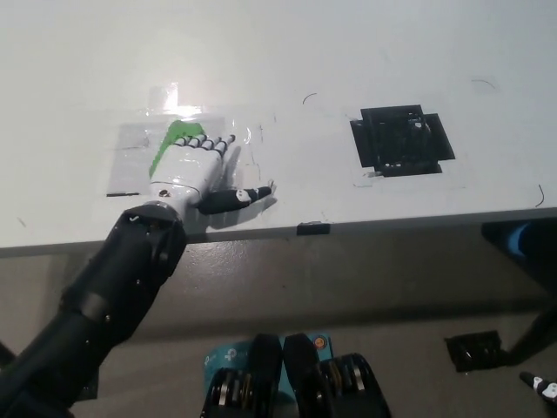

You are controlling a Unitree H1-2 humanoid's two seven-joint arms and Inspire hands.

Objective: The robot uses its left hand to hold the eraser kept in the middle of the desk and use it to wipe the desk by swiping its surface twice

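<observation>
We see a green patch (pixel 174 138) on the desk (pixel 287 52), showing just beyond and to the outer side of the left hand's fingertips (pixel 209 142); it may be the eraser, but its shape is largely hidden by the hand and we cannot tell for certain. The left hand (pixel 187 170) lies palm down, flat on the desk over the near part of the green patch. Its fingers are extended and lie close side by side, pointing away from the desk edge; the thumb (pixel 239 197) sticks out sideways, apart from them, its tip near the front edge of the desk. We cannot tell whether anything is clamped beneath the palm.

A clear, glossy film or tape patch (pixel 130 148) lies on the desk under and around the fingers. Well to the thumb side of the hand, a black square marking (pixel 400 139) sits on the desk surface. The right hand is out of frame except for its thumb
</observation>
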